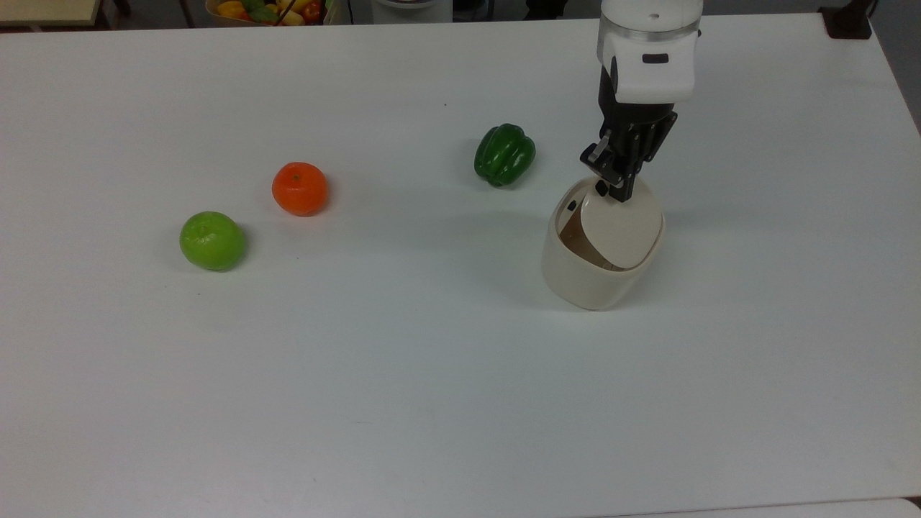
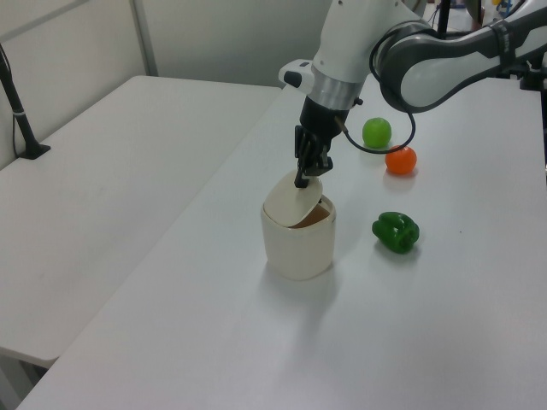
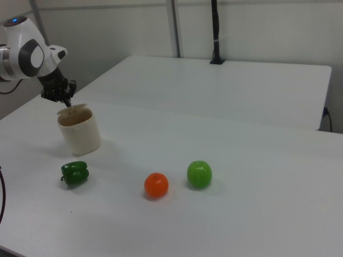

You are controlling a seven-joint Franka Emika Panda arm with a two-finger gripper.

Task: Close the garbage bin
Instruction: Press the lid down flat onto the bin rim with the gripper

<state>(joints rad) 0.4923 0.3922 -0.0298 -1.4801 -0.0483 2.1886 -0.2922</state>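
My gripper (image 1: 613, 188), fingers together, presses the lid (image 1: 620, 226) of the garbage bin (image 1: 586, 277) standing near the green pepper (image 1: 504, 154) (lid half down); I should push gently downward, not sideways.

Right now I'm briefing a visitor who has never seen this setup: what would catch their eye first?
The gripper pressing on the half-lowered lid of the cream garbage bin, at the top view's right. Next, the bright produce on the white table: a green pepper beside the bin, an orange and a green apple further to the top view's left.
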